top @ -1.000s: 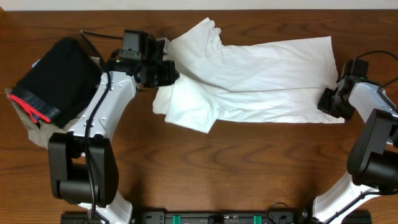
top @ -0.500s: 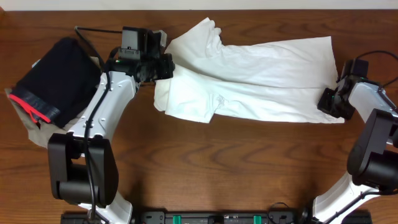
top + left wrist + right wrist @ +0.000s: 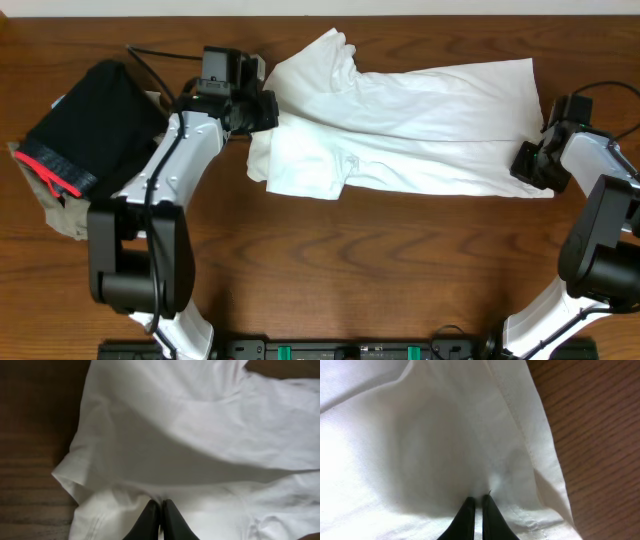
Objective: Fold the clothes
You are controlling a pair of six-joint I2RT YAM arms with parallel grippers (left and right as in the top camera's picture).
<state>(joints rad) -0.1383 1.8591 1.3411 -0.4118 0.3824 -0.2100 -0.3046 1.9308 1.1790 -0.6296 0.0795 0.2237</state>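
Two clamped pinches: left gripper (image 3: 268, 110), right gripper (image 3: 527, 160) on white T-shirt (image 3: 420, 120) | left end dragged flatter | fold settling

White-shelled left arm (image 3: 172, 165) and right arm (image 3: 583, 152), black joints, black cables (image 3: 160, 54), dark tapered fingers (image 3: 147, 519)

The white T-shirt (image 3: 420, 120) lies folded lengthwise across the far half of the wooden table (image 3: 330, 270). Its left end is rumpled, with one sleeve pointing toward the table's far edge.
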